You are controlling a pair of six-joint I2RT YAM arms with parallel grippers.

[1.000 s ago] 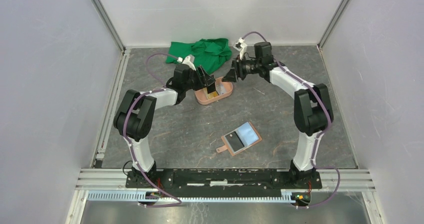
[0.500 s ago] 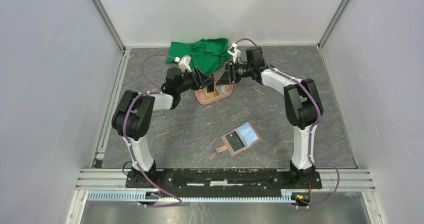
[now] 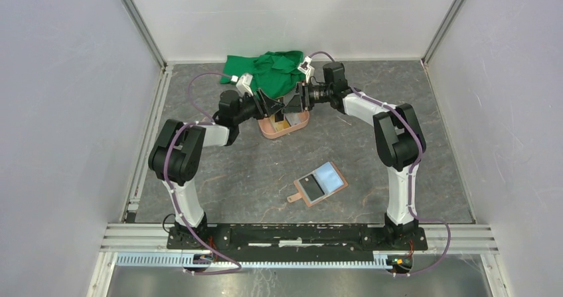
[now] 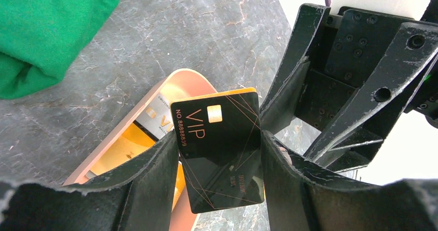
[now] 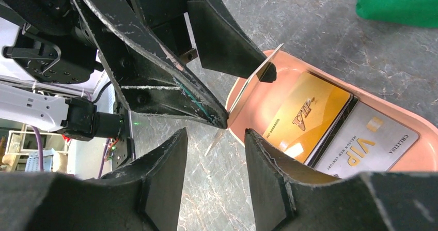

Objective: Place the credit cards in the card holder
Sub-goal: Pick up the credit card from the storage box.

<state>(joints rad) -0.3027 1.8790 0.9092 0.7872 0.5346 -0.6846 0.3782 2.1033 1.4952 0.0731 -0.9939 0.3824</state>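
Note:
My left gripper (image 3: 279, 108) is shut on a black VIP credit card (image 4: 222, 153) and holds it upright just above the salmon-pink tray (image 3: 300, 123). The card shows edge-on in the right wrist view (image 5: 253, 83). My right gripper (image 3: 296, 103) is open and empty, facing the left one, its fingertips (image 5: 181, 138) just short of the card's edge. A gold card (image 5: 304, 112) and a silver card (image 5: 366, 143) lie in the tray (image 5: 289, 65). The tan card holder (image 3: 321, 183) lies open nearer the bases, with a light blue card (image 3: 328, 174) and a dark card (image 3: 311, 187) on it.
A crumpled green cloth (image 3: 265, 71) lies behind the tray against the back wall. White walls and metal rails enclose the grey stone-patterned table on three sides. The two grippers crowd each other over the tray.
My right gripper has moved left to the tray, close up to the card. My left gripper has drawn back slightly, still holding the card over the tray.

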